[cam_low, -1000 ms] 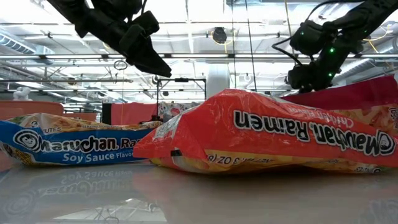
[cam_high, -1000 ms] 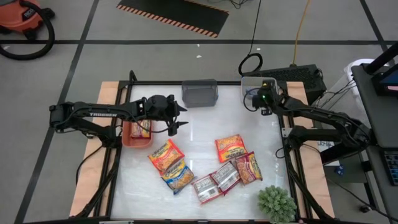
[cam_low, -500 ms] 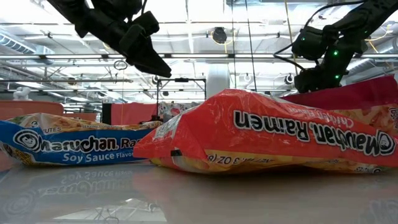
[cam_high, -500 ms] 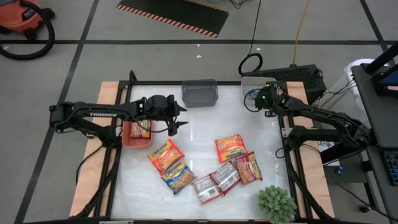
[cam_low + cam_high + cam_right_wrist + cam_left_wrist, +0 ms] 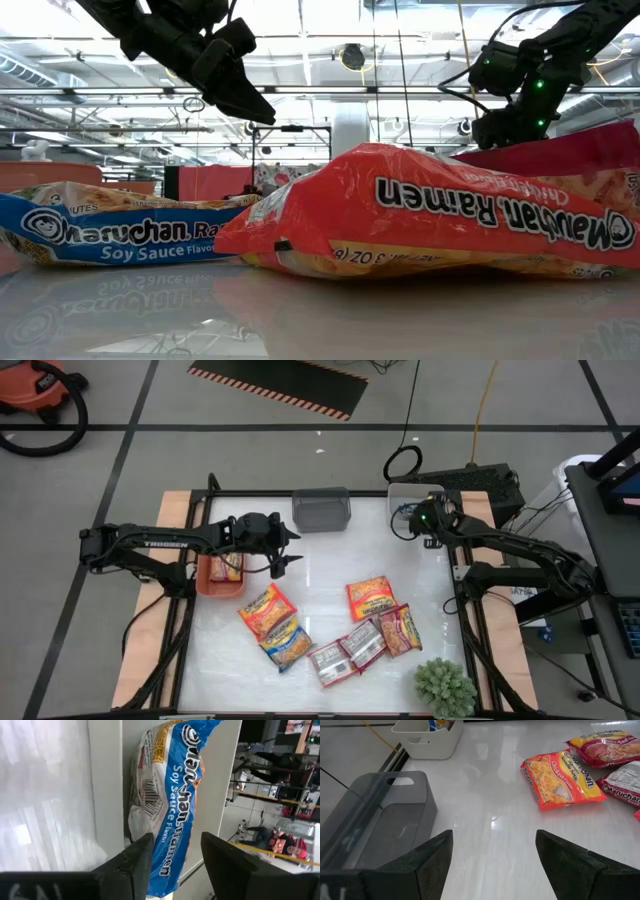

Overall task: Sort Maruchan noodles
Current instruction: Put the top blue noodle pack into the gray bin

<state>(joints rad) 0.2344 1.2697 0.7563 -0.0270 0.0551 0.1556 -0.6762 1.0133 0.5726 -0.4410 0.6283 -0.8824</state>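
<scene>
Several Maruchan noodle packets [image 5: 372,598] lie flat in the middle and near part of the table. A further blue Soy Sauce packet [image 5: 172,795] lies inside the white bin [image 5: 412,495] at the far right. My right gripper [image 5: 175,865] hangs open over that bin, its fingers on either side of the packet's near end. My left gripper [image 5: 492,862] hovers open above bare table between the red bin [image 5: 203,585] and the grey bin [image 5: 322,510], with nothing between its fingers. The red bin holds a packet [image 5: 228,567].
A red-trimmed chicken packet [image 5: 430,215] and a blue packet [image 5: 110,235] fill the low view close up. A green plant [image 5: 445,688] stands at the near right corner. Bare tabletop [image 5: 320,560] lies between the bins and the packets.
My right gripper has turned and tipped a little over the white bin, staying in place. My left arm has kept still, and the packets on the table have not moved.
</scene>
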